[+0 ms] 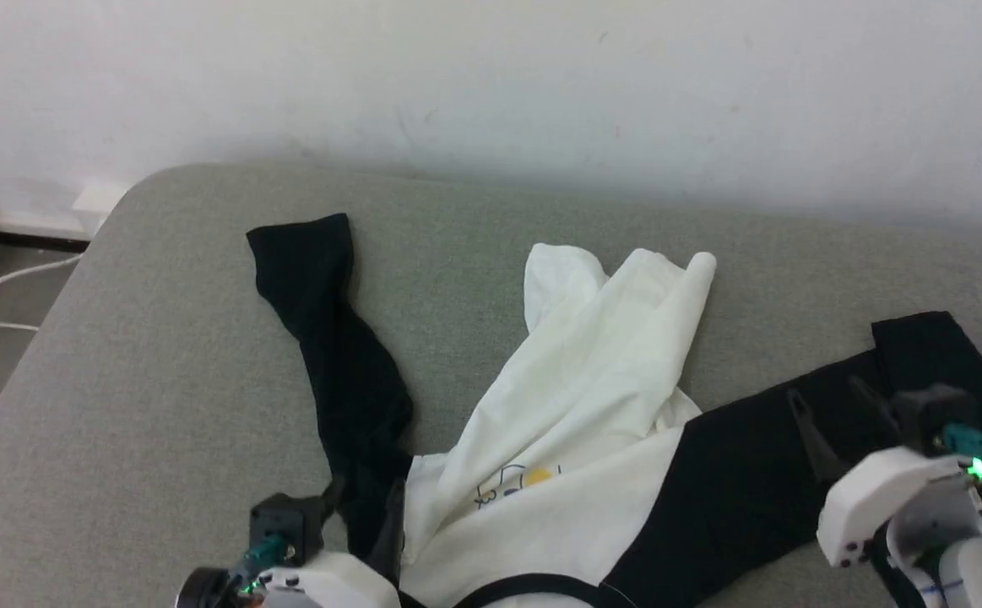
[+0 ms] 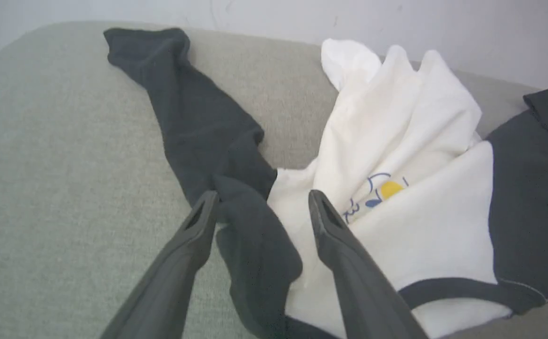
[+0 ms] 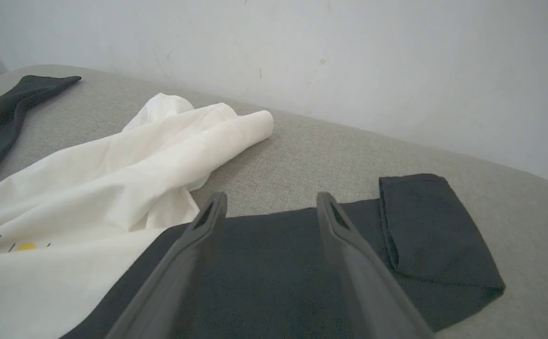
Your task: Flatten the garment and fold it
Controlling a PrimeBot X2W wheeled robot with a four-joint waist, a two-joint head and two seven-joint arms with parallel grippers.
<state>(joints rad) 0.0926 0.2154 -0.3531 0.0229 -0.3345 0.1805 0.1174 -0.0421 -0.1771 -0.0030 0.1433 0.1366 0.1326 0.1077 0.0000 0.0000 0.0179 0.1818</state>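
Head view: the shirt (image 1: 575, 397) is seen crumpled on a grey cushion (image 1: 161, 380), its white body bunched centrally. The left gripper (image 2: 263, 197) is shown open astride the black left sleeve (image 1: 330, 338); the right gripper (image 3: 271, 200) is spread open above the black right sleeve (image 1: 752, 456).

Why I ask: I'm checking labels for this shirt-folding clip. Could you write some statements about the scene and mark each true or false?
1. The garment lies flat and smooth on the grey cushion. False: its white body is bunched up.
2. The left gripper is open, with black cloth of the garment between its fingers. True.
3. The right gripper is shut on the white body. False: it is open, over the black right sleeve.
4. The chest print shows yellow and blue. True.
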